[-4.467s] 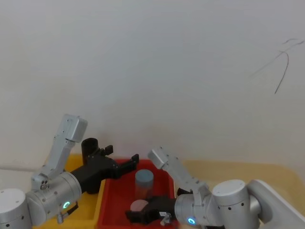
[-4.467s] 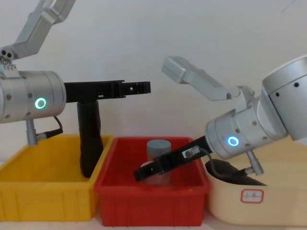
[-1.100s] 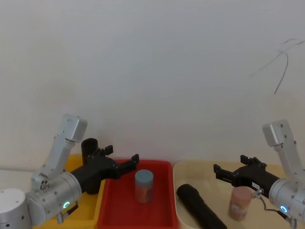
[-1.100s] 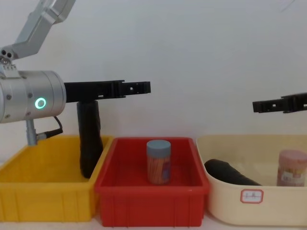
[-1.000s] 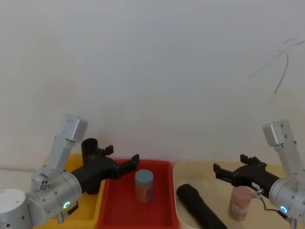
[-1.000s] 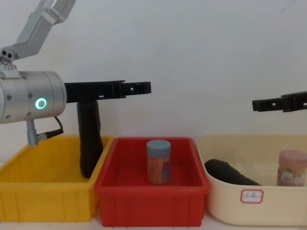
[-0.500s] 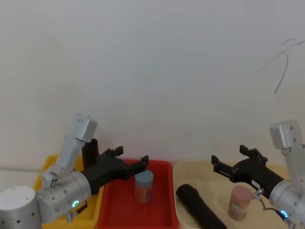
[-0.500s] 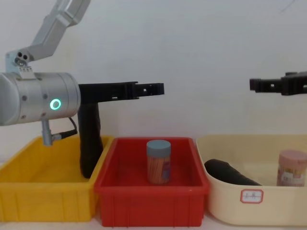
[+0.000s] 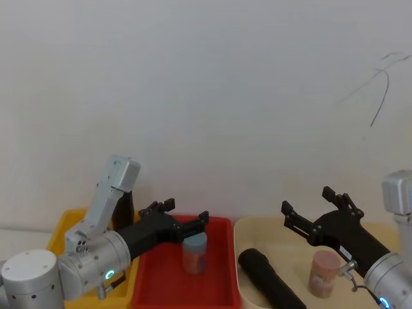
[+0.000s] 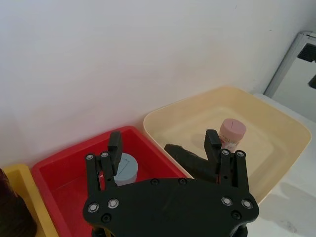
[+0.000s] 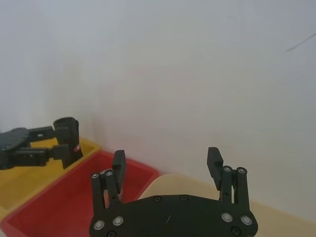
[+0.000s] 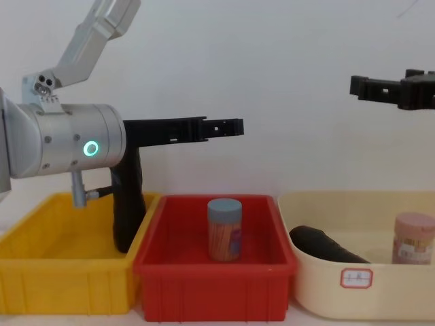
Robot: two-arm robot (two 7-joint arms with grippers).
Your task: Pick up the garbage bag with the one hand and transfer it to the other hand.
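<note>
The garbage bag point(image 12: 128, 204) is a black roll standing upright at the right end of the yellow bin point(image 12: 61, 278); it shows partly behind my left arm point(image 9: 127, 211). My left gripper point(image 12: 234, 126), on the wrist with the green ring, is open and empty. It hovers level above the red bin point(image 9: 187, 211), past the bag and apart from it, fingers spread point(image 10: 163, 140). My right gripper point(image 12: 355, 85), with the blue ring, is open and empty high above the beige basin point(image 9: 306, 199), its fingers wide apart point(image 11: 166, 156).
A can with a grey-blue lid point(image 12: 224, 229) stands in the red bin point(image 12: 214, 285). The beige basin point(image 12: 408, 288) holds a plain black roll point(image 12: 326, 246) lying down and a pink jar point(image 12: 413, 238). A white wall rises close behind the bins.
My left gripper has slid farther right over the red bin. My right gripper, earlier low in the red bin, pulled out to the right and has risen above the basin.
</note>
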